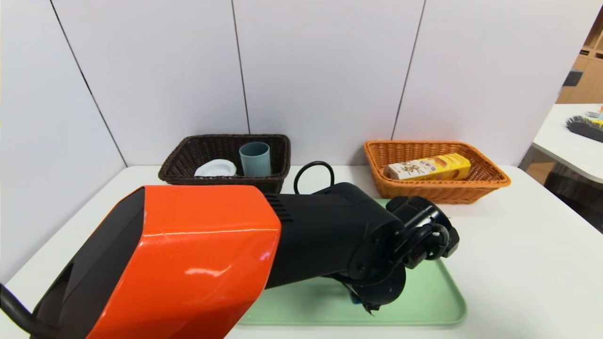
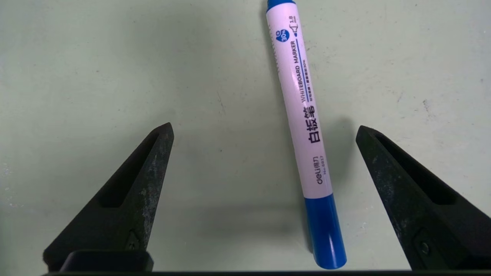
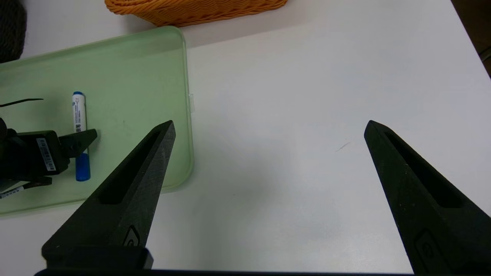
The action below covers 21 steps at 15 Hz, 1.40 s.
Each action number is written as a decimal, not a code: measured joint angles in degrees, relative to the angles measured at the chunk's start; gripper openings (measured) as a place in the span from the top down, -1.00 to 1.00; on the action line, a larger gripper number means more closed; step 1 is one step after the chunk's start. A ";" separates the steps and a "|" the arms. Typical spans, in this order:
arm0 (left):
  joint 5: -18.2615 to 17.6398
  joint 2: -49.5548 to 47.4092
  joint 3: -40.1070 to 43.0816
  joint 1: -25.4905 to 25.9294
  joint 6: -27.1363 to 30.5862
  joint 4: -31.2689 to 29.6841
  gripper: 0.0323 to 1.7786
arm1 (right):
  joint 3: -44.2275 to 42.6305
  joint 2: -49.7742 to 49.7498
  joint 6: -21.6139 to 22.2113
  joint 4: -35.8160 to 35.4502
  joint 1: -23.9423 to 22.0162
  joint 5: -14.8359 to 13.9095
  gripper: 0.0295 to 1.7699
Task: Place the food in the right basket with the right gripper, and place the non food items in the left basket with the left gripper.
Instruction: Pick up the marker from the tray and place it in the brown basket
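Observation:
The white marker with a blue cap (image 2: 303,115) lies flat on the pale green tray (image 2: 115,76). My left gripper (image 2: 264,127) hangs open just above it, fingers on either side, the marker closer to one finger and touching neither. The dusty-blue cup (image 1: 255,159) and the white round piece (image 1: 215,168) sit in the dark brown left basket (image 1: 179,162). In the orange-tan right basket (image 1: 490,172) lies the yellow and white carton (image 1: 427,168). My right gripper (image 3: 270,124) is open and empty over bare table beside the tray (image 3: 134,76); the marker (image 3: 78,111) shows there too.
My orange and black left arm (image 1: 212,245) stretches over the tray (image 1: 424,296) and hides the marker in the head view. White wall panels stand right behind both baskets. A second table with a brush (image 1: 584,127) is at the far right.

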 joint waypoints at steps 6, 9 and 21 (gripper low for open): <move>0.00 0.45 0.00 0.00 0.05 0.00 -0.90 | -0.06 0.02 0.07 -0.07 0.00 -0.02 -0.92; 0.00 0.69 0.00 0.01 0.02 0.00 -0.90 | -0.15 0.06 0.02 -0.10 0.00 -0.05 -0.92; -0.09 1.17 0.09 1.90 -0.15 -0.02 0.86 | -1.74 0.20 -0.48 -0.10 0.02 0.06 -0.92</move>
